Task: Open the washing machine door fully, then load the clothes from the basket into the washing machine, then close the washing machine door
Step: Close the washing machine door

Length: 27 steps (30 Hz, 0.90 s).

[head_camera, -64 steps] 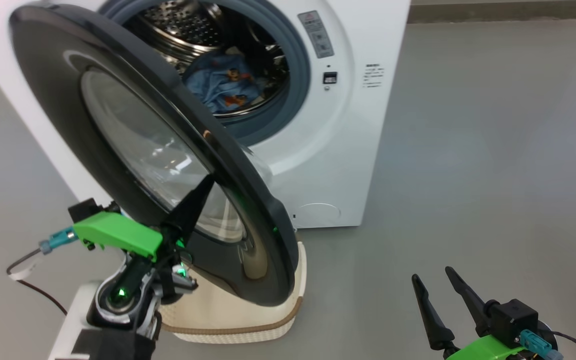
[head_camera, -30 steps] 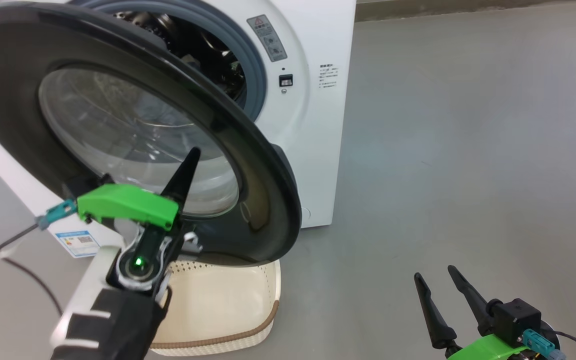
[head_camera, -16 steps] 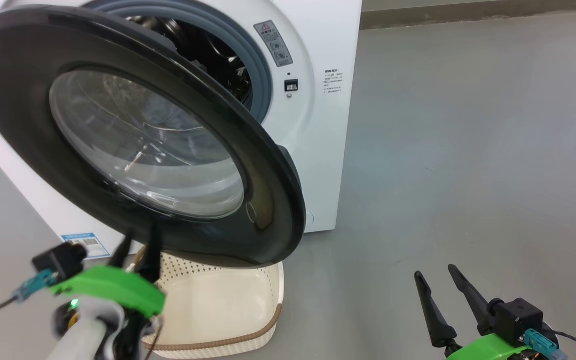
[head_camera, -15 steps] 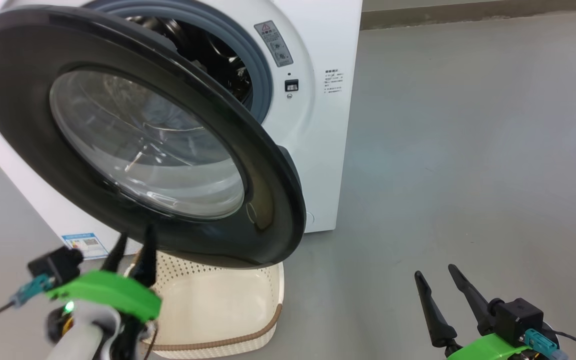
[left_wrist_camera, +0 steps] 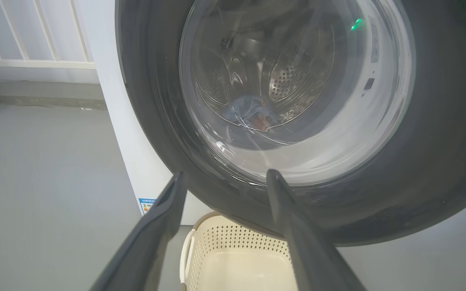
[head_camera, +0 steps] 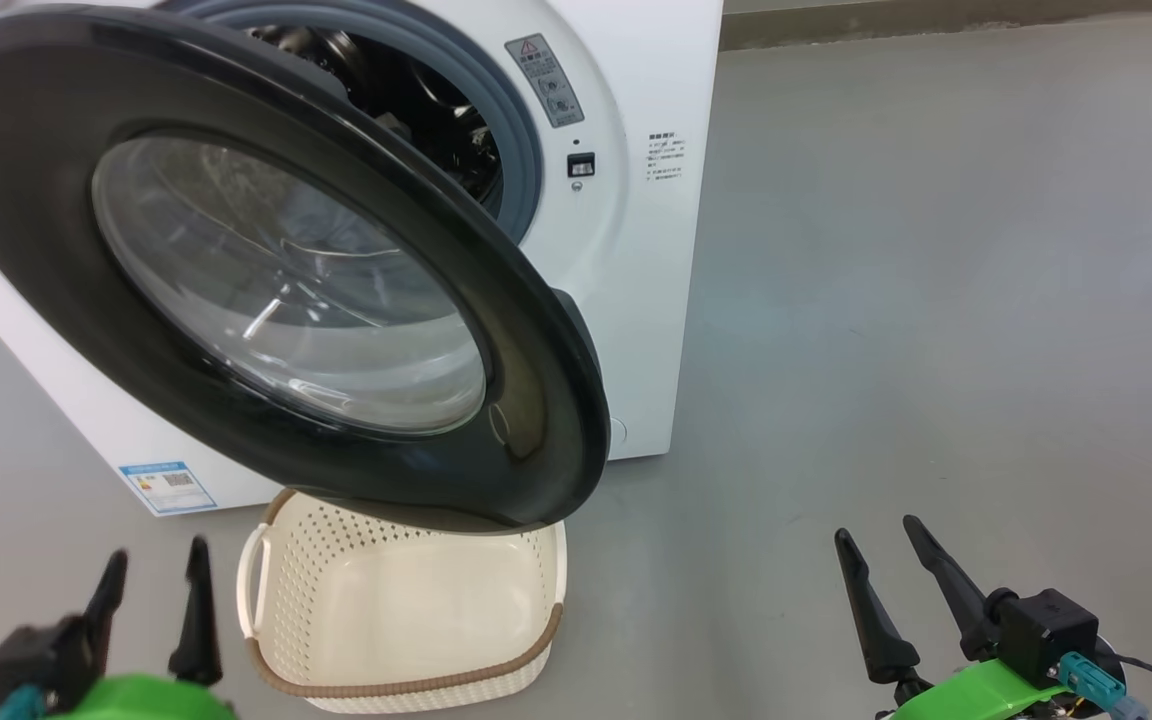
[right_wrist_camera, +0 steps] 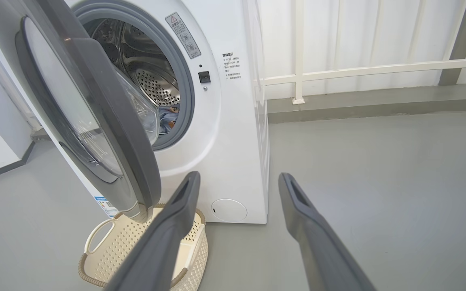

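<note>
Just backed the left hand (head_camera: 158, 548) off the washing machine door (head_camera: 276, 280); parked it low at the left, fingers spread wide, gripping nothing. Was pressing on the door glass with fingers together a second ago, so reads as push finished and let go. Left the door swung partway toward the opening, more face-on to the head camera than two seconds back (partly head camera shift, hard to split). Not latched: in right wrist view still stands well off the grey-blue gasket (right_wrist_camera: 187, 97), with an open gap through to the drum (right_wrist_camera: 152, 87). Hangs over the back part of the basket (head_camera: 406, 688), apparently not touching it. Shows the basket empty, sitting on the floor (head_camera: 936, 300) just in front of the washing machine (head_camera: 636, 300), near the blue label (head_camera: 168, 487). Puts the clothes (left_wrist_camera: 249, 115) inside the drum, a blue bundle seen through the glass in left wrist view and past the door edge in right wrist view. Has the right hand (head_camera: 875, 527) at lower right, fingers wide apart, empty, well apart from door and basket. Means loading looks done and only closing remains, roughly midway through that swing. Likely needs another push on the outer face near the free edge, firm enough to seat the latch; otherwise may bounce back open.
</note>
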{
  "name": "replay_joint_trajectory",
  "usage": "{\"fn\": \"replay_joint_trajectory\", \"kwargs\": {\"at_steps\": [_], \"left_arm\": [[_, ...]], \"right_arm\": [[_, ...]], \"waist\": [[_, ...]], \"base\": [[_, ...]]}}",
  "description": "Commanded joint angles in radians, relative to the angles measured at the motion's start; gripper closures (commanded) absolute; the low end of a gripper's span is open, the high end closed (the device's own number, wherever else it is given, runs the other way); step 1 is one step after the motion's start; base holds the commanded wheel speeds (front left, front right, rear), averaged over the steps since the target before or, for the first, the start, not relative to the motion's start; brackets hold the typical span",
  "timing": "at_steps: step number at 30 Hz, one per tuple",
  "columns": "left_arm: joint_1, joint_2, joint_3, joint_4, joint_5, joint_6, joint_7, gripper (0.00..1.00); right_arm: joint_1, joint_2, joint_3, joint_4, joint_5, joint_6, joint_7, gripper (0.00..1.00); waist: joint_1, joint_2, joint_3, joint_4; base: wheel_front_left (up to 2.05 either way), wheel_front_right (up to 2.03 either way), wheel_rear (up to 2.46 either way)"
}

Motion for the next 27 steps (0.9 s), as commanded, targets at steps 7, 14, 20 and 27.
{"fn": "replay_joint_trajectory", "kwargs": {"at_steps": [7, 14, 20, 27], "left_arm": [[0.067, -0.029, 0.167, -0.049, 0.124, -0.060, -0.012, 0.00], [0.094, -0.076, 0.238, -0.053, 0.175, -0.104, -0.012, 0.00], [0.102, -0.101, 0.267, -0.056, 0.202, -0.125, -0.012, 0.00], [0.111, -0.127, 0.296, -0.060, 0.227, -0.142, -0.012, 0.00]], "right_arm": [[-0.022, -0.003, 0.017, -0.031, -0.013, 0.002, -0.005, 0.00], [-0.023, -0.007, 0.010, -0.027, -0.022, 0.002, -0.005, 0.00], [-0.025, -0.005, -0.001, -0.019, -0.030, 0.002, -0.005, 0.00], [-0.039, -0.004, -0.013, 0.001, -0.037, 0.002, -0.005, 0.00]], "waist": [[0.0000, 0.0000, -0.004, 0.007], [0.0000, 0.0000, -0.004, 0.012], [0.0000, 0.0000, -0.004, 0.014], [0.0000, 0.0000, -0.004, 0.016]], "base": [[0.00, 0.00, 0.00], [0.00, 0.00, 0.00], [0.00, 0.00, 0.00], [0.00, 0.00, 0.00]]}}
